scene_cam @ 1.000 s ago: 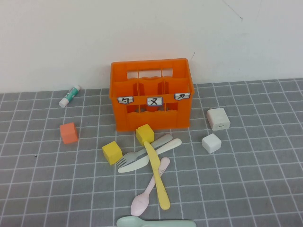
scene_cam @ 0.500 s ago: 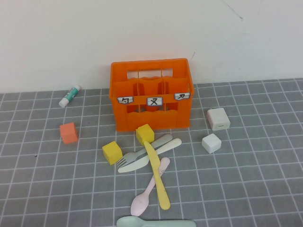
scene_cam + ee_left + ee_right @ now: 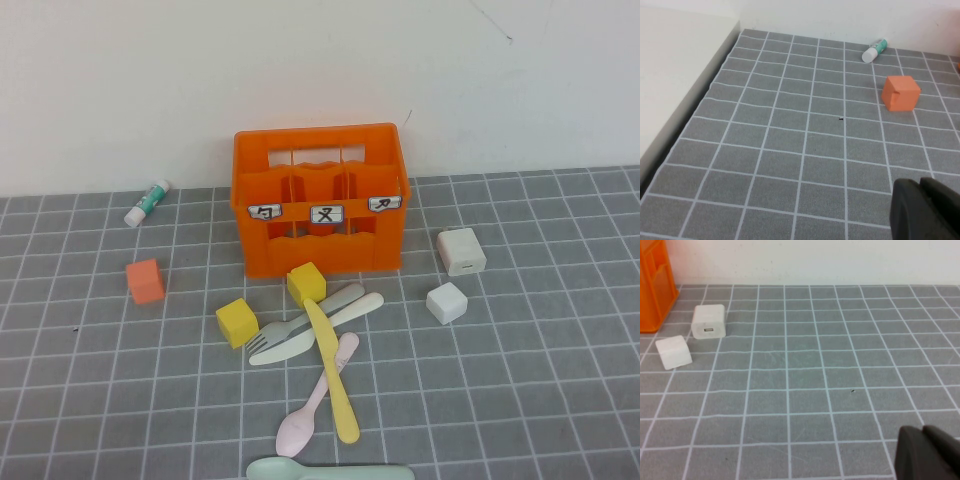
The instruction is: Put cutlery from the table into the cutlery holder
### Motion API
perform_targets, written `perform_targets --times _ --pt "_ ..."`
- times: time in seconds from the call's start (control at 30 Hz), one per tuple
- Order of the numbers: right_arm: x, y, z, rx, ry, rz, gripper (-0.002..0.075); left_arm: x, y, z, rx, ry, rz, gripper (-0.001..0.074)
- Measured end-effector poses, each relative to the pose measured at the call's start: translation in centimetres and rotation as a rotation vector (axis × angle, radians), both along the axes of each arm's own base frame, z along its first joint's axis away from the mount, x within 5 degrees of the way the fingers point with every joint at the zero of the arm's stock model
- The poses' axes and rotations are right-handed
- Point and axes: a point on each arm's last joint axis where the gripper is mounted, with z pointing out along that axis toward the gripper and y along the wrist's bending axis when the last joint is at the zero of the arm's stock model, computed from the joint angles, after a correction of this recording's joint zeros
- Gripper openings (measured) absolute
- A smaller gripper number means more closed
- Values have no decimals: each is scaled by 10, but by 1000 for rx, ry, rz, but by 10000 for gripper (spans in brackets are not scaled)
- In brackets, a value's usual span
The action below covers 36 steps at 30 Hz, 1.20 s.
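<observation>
Lighting: bright, even, diffuse; source not identifiable. Shadows: faint and short beside the crate point(image 3: 319, 200) and cubes point(image 3: 237, 322). Glare: none on the table point(image 3: 520, 380). Focus: high view soft throughout; dark gripper tips blurred at lower right of both wrist views

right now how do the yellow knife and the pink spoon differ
The yellow knife lies on top of the pile, crossing the fork; the pink spoon lies on the table, its handle tucked under the knife. The knife is longer with a flat blade; the spoon ends in a rounded bowl. Both lie flat, outside the holder.
</observation>
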Motion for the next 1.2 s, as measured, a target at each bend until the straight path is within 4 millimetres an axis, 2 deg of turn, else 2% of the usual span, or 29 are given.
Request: perform_targets --times 0.1,0.17,0.23,0.37,0.47,0.93,1.2 --pt "0 0 0 0 0 0 -3 0 0 0 -5 -1 2 -1" --pt "0 0 0 0 0 0 -3 0 -2 1 -90 -20 9 -1" --pt "0 0 0 0 0 0 -3 2 -6 3 -288 -63 18 -1" --pt "0 0 0 0 0 0 -3 4 -13 12 -824 -175 48 -1" --pt "0 0 0 0 0 0 -3 4 -16 14 -1006 -184 50 -1" --pt "0 0 0 0 0 0 -3 4 -16 14 -989 -185 42 -1" --pt "0 0 0 0 0 0 -3 5 -9 27 -1308 -357 103 -1"
